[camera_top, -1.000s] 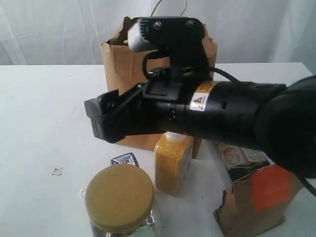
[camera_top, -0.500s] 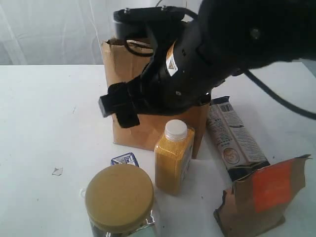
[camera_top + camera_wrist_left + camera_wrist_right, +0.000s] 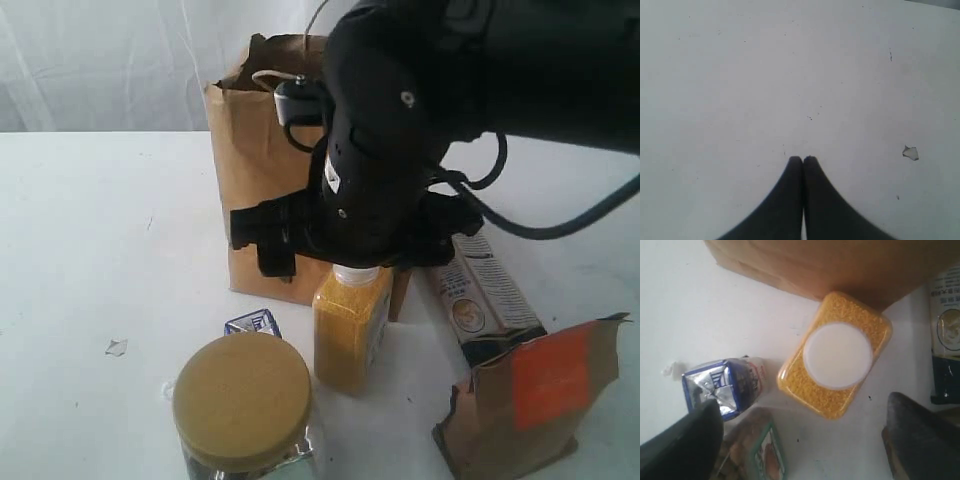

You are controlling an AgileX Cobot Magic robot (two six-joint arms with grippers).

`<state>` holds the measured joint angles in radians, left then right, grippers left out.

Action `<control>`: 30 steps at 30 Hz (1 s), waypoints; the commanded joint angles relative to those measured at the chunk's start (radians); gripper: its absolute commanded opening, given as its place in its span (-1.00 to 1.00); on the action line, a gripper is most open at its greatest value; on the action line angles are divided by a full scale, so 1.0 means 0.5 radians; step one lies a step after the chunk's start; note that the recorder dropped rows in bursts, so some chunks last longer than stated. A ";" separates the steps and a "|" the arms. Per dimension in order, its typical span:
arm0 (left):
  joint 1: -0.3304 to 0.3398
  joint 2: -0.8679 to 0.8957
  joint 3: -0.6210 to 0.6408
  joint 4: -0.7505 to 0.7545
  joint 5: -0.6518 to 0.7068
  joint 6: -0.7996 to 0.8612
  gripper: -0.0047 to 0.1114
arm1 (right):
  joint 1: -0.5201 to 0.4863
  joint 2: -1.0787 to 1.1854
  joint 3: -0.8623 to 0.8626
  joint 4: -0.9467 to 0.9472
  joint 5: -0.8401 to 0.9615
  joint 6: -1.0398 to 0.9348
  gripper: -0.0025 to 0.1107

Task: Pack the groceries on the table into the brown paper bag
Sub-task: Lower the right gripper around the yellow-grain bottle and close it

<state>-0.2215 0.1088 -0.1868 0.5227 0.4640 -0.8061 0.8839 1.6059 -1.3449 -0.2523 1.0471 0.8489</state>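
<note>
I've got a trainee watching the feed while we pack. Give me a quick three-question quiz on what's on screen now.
1. True or false: the left end effector is shut and holds nothing.
2. What is right below the open right end effector? A) tan-lidded jar B) white-capped bottle C) brown pouch
3. Exterior view: which grocery lies flat on the table, right of that bottle?
Key: 1 true; 2 B; 3 the long blue-white packet.
</note>
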 commanded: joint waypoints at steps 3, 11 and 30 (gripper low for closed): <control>-0.001 0.005 0.011 0.018 0.002 -0.005 -0.92 | -0.077 0.134 -0.013 -0.034 -0.065 0.161 0.49; -0.001 0.005 0.011 0.018 0.002 -0.005 -0.92 | -0.077 0.219 -0.013 -0.058 -0.139 0.179 0.49; -0.001 0.005 0.011 0.018 0.002 -0.005 -0.92 | -0.077 0.353 -0.013 -0.110 0.123 0.179 0.01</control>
<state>-0.2215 0.1088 -0.1868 0.5227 0.4640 -0.8061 0.8496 1.7860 -1.3449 -0.2906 1.0874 0.9350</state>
